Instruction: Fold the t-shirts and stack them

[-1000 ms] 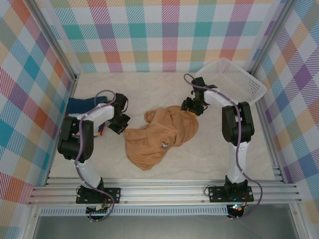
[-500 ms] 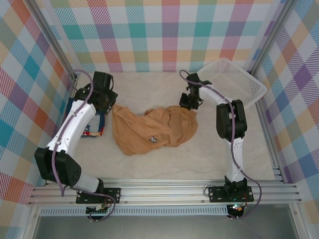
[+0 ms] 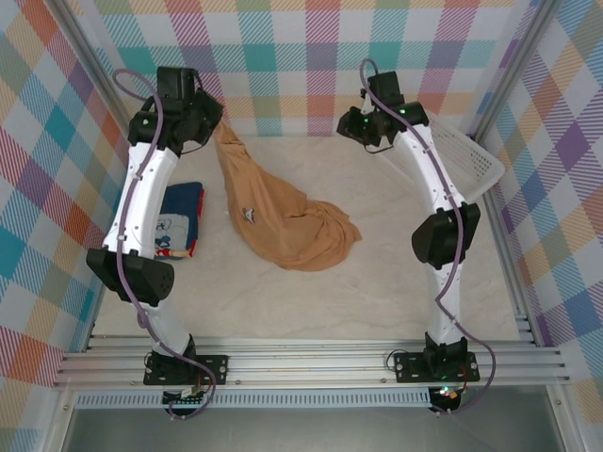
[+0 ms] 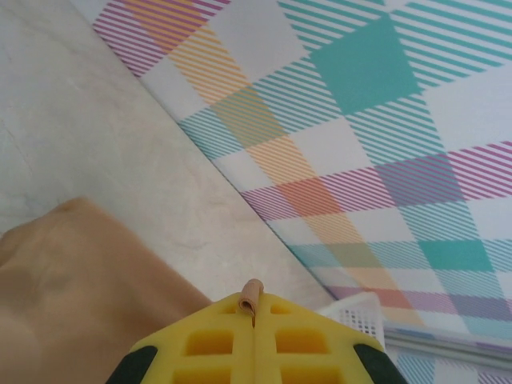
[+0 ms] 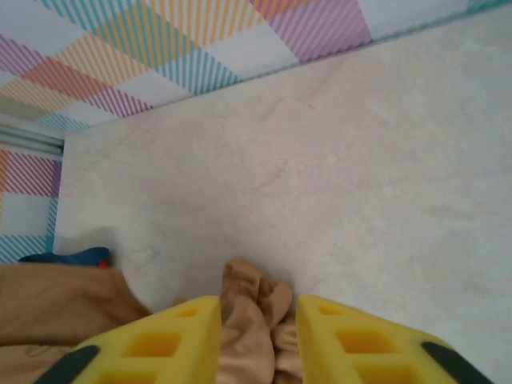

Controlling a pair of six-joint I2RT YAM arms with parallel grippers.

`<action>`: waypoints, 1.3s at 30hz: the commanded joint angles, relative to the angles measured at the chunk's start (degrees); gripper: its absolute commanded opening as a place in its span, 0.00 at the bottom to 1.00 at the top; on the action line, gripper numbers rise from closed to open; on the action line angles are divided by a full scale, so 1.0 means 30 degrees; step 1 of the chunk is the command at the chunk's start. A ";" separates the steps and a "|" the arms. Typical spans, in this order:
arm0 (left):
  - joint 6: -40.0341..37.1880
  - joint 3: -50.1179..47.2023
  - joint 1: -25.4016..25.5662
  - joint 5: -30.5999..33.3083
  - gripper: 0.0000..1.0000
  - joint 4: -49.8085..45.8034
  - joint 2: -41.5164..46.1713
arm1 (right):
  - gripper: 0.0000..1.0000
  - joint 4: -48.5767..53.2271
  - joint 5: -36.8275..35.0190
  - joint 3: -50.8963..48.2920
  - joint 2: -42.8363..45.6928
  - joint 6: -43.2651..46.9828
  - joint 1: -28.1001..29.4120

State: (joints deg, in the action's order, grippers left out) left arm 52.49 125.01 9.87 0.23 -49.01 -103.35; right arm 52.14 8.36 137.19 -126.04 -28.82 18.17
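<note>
**Worktop** (image 3: 405, 282): pale, marbled surface.

**Tan-orange t-shirt** (image 3: 283, 226): one edge is pinched by the left fingers (image 4: 208, 340), which are pressed together on a small curl of cloth. From these fingers, high near the back wall, the cloth hangs down. It pools in a crumpled heap on the worktop below them, towards the right arm.

**White mesh basket** (image 3: 476, 162): to the right of the right fingers (image 5: 180, 336), at the far right corner.

**Navy t-shirt** (image 3: 181, 218): folded flat on the worktop below the left fingers, just beside the tan heap and apart from it.

**Right fingers**: spread and up off the worktop. The heap's bunched end shows through the gap between them, beyond their tips.
</note>
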 commanded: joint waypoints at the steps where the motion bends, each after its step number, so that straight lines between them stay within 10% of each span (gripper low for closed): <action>1: -0.1549 0.0273 0.0272 -0.0430 0.00 -0.0006 0.1422 | 0.43 0.0489 -0.0370 -0.4279 0.0064 0.0587 0.0965; 9: -0.2493 -0.3761 0.0215 0.3703 0.00 -0.2120 0.5829 | 0.62 -0.1830 0.0182 -0.8473 -0.0743 0.3199 0.2534; 18: -0.1928 -0.5895 -0.0007 0.3170 0.00 -0.2261 0.6960 | 0.60 -0.2582 0.0507 -0.6943 -0.2987 0.2487 0.3359; 28: -0.2349 -0.5623 -0.0035 0.3176 0.00 -0.2616 0.7085 | 0.35 -0.0887 0.0936 -0.3987 -0.5767 0.1325 0.3449; 33: -0.2427 -0.5548 -0.0066 0.3119 0.00 -0.2646 0.6928 | 0.00 -0.0575 0.0281 -0.3258 -0.5742 0.0948 0.3441; 39: -0.2497 -0.5383 -0.0329 0.2773 0.00 -0.2300 0.6378 | 0.00 -0.1386 -0.1516 -0.3931 -0.2911 0.0645 0.3168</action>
State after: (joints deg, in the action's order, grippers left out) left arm 46.39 107.13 10.07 8.60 -55.86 -83.15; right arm 48.18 6.90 124.99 -141.56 -25.96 28.16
